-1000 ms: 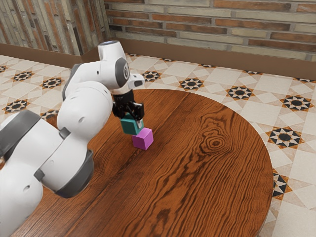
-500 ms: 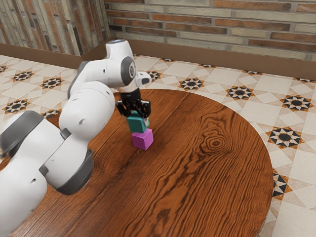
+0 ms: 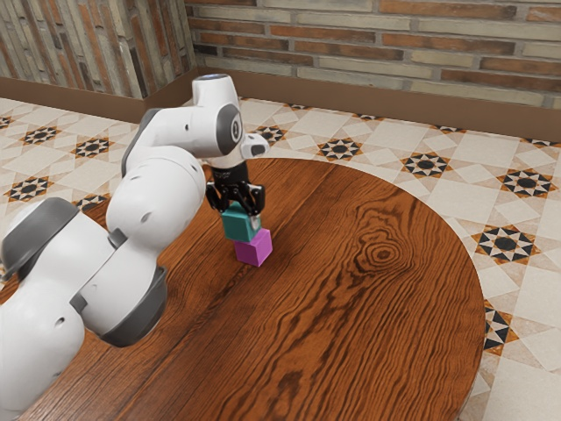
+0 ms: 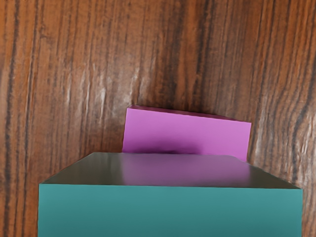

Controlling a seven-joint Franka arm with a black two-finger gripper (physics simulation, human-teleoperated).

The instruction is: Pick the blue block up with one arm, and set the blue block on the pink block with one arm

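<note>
The blue block (image 3: 238,224) hangs clamped between the fingers of the pincer (image 3: 237,209), right over the pink block (image 3: 254,249). It is held level, I'd say so its underside meets the pink top squarely. It looks slightly off-centre, and I cannot tell whether they touch. Both are nearer the far edge of the round surface (image 3: 377,324).
</note>
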